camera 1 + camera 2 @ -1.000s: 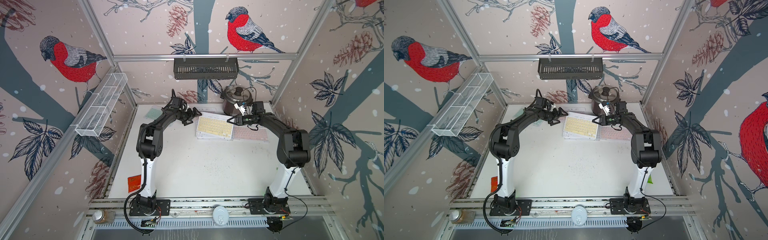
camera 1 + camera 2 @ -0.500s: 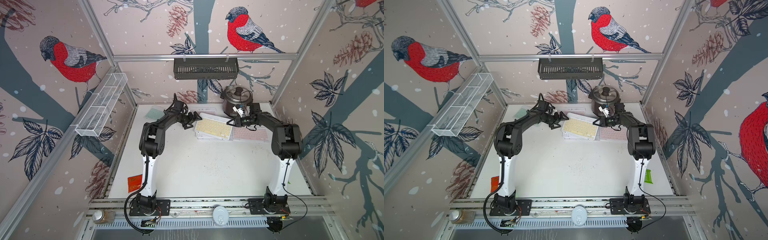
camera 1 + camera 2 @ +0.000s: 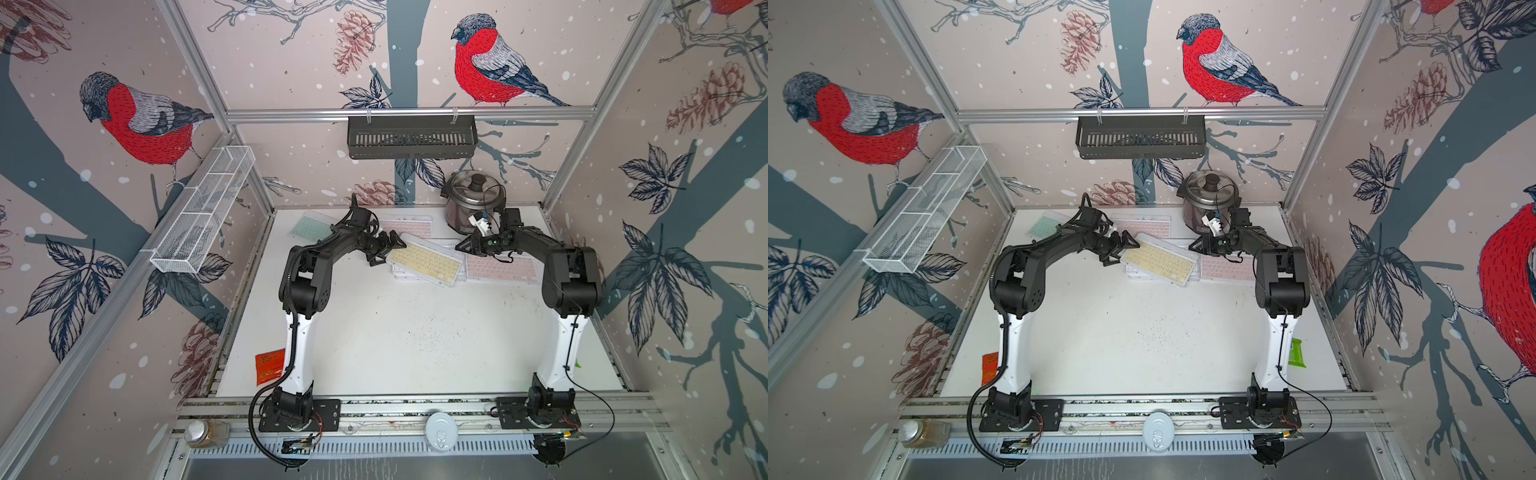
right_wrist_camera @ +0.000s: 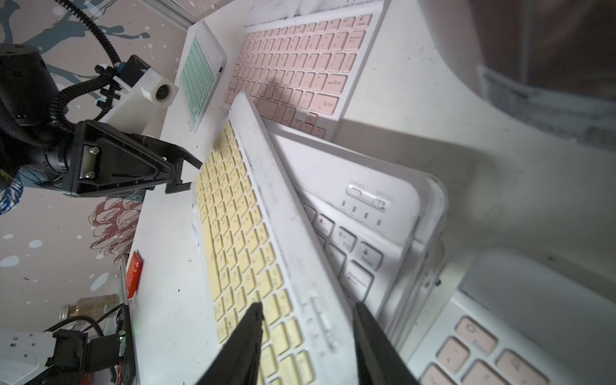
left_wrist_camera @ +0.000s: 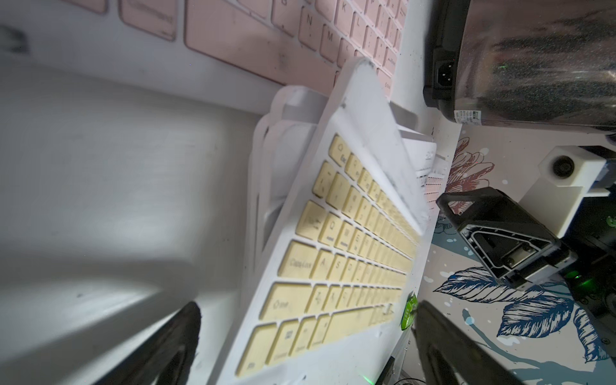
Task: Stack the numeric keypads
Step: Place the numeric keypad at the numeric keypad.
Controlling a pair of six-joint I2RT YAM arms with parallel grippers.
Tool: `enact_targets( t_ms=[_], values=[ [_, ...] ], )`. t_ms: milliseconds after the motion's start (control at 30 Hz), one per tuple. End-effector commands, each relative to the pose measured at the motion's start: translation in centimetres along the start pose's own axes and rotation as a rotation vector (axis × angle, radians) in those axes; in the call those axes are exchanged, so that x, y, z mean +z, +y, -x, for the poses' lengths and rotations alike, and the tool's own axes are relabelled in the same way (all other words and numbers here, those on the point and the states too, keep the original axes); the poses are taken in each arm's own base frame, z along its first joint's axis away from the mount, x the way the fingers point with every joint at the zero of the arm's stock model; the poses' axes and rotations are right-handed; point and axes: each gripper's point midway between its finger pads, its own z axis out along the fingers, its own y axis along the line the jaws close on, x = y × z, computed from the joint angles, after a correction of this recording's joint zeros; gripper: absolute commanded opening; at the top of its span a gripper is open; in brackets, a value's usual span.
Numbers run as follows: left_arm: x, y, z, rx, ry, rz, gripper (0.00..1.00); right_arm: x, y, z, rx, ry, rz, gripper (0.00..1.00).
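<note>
Left wrist view, on the yellow keypad (image 5: 350,260): "Caps Lock" on one key, with "A" and "S" next along the row (remaining legends too blurred). On the pink keypad (image 5: 266,43): "N", "M", "L". Right wrist view, same pink keypad: "Enter", "Shift", "O", "P". The label (image 5: 466,116) on the cooker (image 5: 533,60) has print too small to read.

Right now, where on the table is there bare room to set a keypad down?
Free: the wide bare table between left arm and right arm, in front of the yellow keypad. Crowded: the back edge, with the other keypads and the pot.
</note>
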Motion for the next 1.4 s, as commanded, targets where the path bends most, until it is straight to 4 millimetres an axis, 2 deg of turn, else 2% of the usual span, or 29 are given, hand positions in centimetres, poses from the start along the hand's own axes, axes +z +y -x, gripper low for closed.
enact_targets(
  t_ms=[0,167,233,333,533,633,767,1000,1200,1367],
  values=[
    [-0.5,-0.3,-0.1,0.008,-0.01,0.006,0.99,-0.6,-0.1,1.0,0.014,-0.046,-0.053,0.6],
    [-0.8,-0.5,-0.3,0.015,-0.011,0.008,0.99,-1.9,0.2,1.0,0.033,-0.089,-0.156,0.87],
    [-1.1,-0.6,-0.3,0.02,-0.016,0.013,0.99,-2.7,0.8,0.4,0.047,-0.111,-0.201,1.0],
    [-1.4,-0.8,-0.2,0.022,-0.022,0.014,0.99,-2.9,2.4,-1.6,0.024,-0.113,-0.314,1.0],
    [-2.1,-0.9,-0.4,0.013,-0.033,0.022,0.99,-0.6,3.2,-9.2,-0.077,0.021,-0.662,1.0],
    [-2.2,-0.8,-0.7,0.007,-0.034,0.019,0.99,-0.3,4.7,-11.4,-0.1,0.014,-0.705,1.0],
    [-2.3,-0.6,-0.9,0.006,-0.033,0.019,0.99,-0.1,6.1,-12.9,-0.114,0.013,-0.725,1.0],
    [-2.4,-1.1,-0.6,0.011,-0.04,0.005,0.99,1.2,4.6,-13.6,-0.104,0.045,-0.832,1.0],
    [-2.4,-0.5,-0.6,0.001,-0.037,0.011,0.99,0.0,2.3,-13.1,-0.043,0.028,-0.879,1.0],
    [-2.2,-0.8,-0.3,0.0,-0.038,-0.002,0.99,-1.4,1.1,-11.7,0.003,-0.003,-0.874,1.0]
  ],
)
